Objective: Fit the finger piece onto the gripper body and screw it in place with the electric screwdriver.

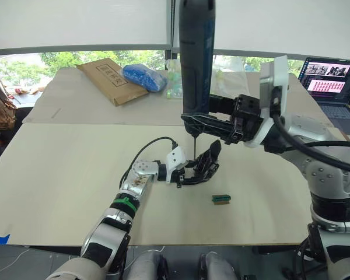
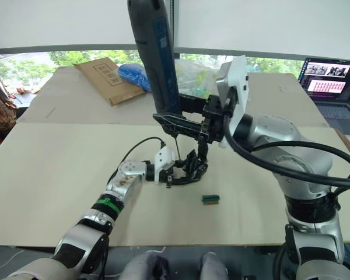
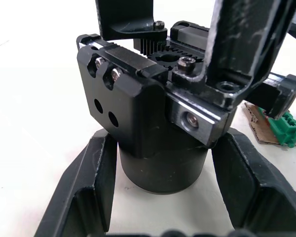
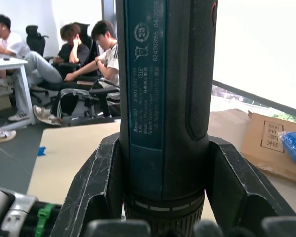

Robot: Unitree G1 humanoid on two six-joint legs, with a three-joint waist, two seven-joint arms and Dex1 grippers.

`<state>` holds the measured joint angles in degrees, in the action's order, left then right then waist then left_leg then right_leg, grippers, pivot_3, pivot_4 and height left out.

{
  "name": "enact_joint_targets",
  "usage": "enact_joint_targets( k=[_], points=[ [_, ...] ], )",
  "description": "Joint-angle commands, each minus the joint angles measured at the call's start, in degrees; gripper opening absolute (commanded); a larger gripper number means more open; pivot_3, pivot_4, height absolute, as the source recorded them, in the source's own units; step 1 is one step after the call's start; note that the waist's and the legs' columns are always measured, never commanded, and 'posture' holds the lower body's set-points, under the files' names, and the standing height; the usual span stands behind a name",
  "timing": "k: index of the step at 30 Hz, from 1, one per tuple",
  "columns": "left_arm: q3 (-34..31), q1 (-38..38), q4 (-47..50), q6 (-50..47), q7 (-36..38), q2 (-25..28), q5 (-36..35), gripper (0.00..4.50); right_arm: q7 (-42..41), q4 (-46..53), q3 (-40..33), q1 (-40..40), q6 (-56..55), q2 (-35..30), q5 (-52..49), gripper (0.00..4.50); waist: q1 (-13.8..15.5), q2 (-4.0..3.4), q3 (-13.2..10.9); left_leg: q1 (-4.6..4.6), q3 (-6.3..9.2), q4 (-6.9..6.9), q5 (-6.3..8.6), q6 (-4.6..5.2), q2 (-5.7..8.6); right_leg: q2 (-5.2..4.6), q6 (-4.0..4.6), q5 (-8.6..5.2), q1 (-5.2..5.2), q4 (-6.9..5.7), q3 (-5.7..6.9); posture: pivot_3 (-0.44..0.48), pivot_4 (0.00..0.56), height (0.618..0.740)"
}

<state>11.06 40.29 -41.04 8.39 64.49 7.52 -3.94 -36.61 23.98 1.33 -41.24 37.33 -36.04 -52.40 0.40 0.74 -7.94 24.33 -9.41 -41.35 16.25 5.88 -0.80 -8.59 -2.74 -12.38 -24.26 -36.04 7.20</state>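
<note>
The gripper body [image 3: 138, 113], black with a round base and a metal mechanism, stands on the table. My left gripper [image 1: 199, 169] is shut on its base, one finger [image 3: 89, 187] on each side. Two black pointed pieces [image 3: 123, 19] [image 3: 246, 39] rise from the mechanism, and I cannot tell which is the finger piece. My right gripper [image 1: 209, 123] is shut on the electric screwdriver [image 1: 196, 52], holding it upright. Its thin bit [image 1: 193, 144] points down just over the gripper body [image 1: 207, 160].
A small green block [image 1: 221, 199] lies on the table to the right of the gripper body. A cardboard box [image 1: 108, 79] and a blue bag [image 1: 144, 77] sit at the back left, an open laptop [image 1: 332, 81] at the back right. Seated people [image 4: 84, 54] show behind.
</note>
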Motion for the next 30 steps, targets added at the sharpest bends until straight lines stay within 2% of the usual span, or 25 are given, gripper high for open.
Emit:
enact_joint_targets(
  k=[1,13,30],
  points=[
    [-0.1,0.8,2.0,-0.3,0.1,0.3,-0.8,2.28,-1.3,0.6,-1.8,-0.2,-3.6,1.4,3.0,1.90,-0.1,0.00,0.0,0.00,-0.01,0.00,0.00,0.00,0.00,0.00,0.00,0.00,0.00,0.00,-0.01,0.000,0.150,0.732],
    [0.0,1.0,2.4,-0.8,0.1,0.4,-1.3,2.28,-3.4,-0.3,-2.0,0.4,-3.4,4.9,8.7,1.90,-0.3,0.00,0.0,-0.01,-0.02,0.03,-0.01,-0.03,0.00,0.04,-0.01,-0.01,0.00,0.01,0.00,0.000,0.150,0.732],
    [-0.1,1.2,2.6,-0.8,-0.1,0.5,-1.3,2.28,-4.9,-0.2,-1.9,2.2,-2.9,5.4,10.6,1.90,-0.4,0.00,0.0,-0.02,-0.02,0.03,-0.01,-0.03,0.00,0.04,-0.01,-0.01,-0.01,0.02,-0.01,0.000,0.150,0.732]
  ],
)
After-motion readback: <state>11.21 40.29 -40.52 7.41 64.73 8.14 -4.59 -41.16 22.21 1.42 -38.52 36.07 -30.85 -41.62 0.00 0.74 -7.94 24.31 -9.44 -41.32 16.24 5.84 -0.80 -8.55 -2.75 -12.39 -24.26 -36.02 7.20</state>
